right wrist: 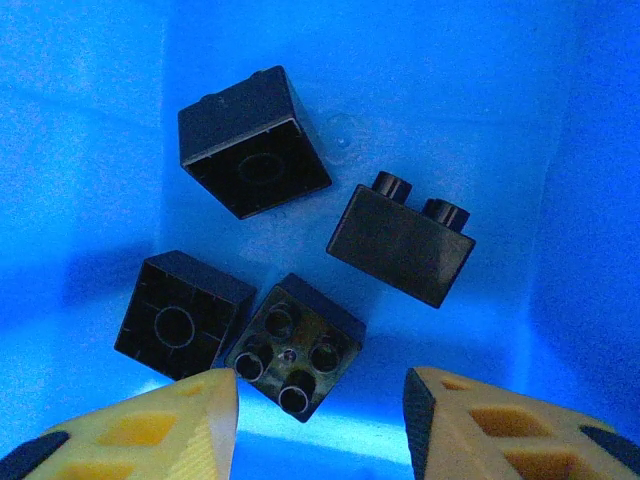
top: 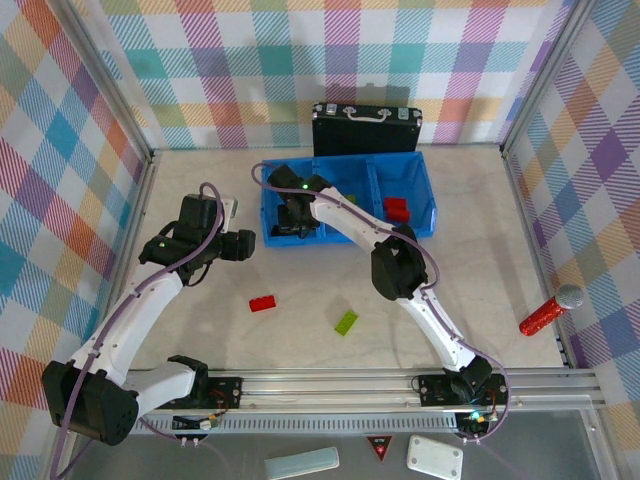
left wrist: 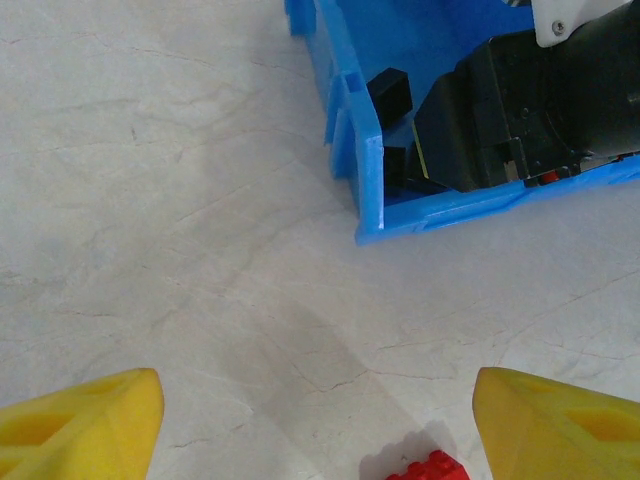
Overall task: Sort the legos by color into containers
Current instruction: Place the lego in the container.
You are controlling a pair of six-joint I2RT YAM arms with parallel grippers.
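**Black bricks in the L box of the bin; one red & one green brick out on the table**

The table [top: 252,272] is pale and looks like stone, w/ bright checked walls round it. At the back sits the blue bin [top: 425,190]. It has 3 boxes side by side. A black case [top: 365,130] w/ a silver handle stands just behind the bin.

The R arm [top: 400,265] bends up from the near edge and reaches into the L box of the bin. The L arm [top: 150,290] stops short, just L of the bin.

The R gripper [right wrist: 320,420] hangs low in that L box, also seen from the top [top: 290,215]. Its yellow fingers are apart and hold nothing. The L gripper [left wrist: 318,420] points at the table near the bin's corner. Its fingers are wide apart w/ nothing btwn them.

A red stick [top: 550,310] w/ a silver head lies by the R wall.

Four black bricks [right wrist: 253,140] lie on the floor of the L box. One shows its 4 bumps, just past the R gripper's tips. Two show their hollow undersides and one lies on its side. Red bricks [top: 397,208] sit in the R box.

A red brick [top: 263,303] lies on the table in front of the bin. A green brick [top: 346,322] lies near it, to its R.
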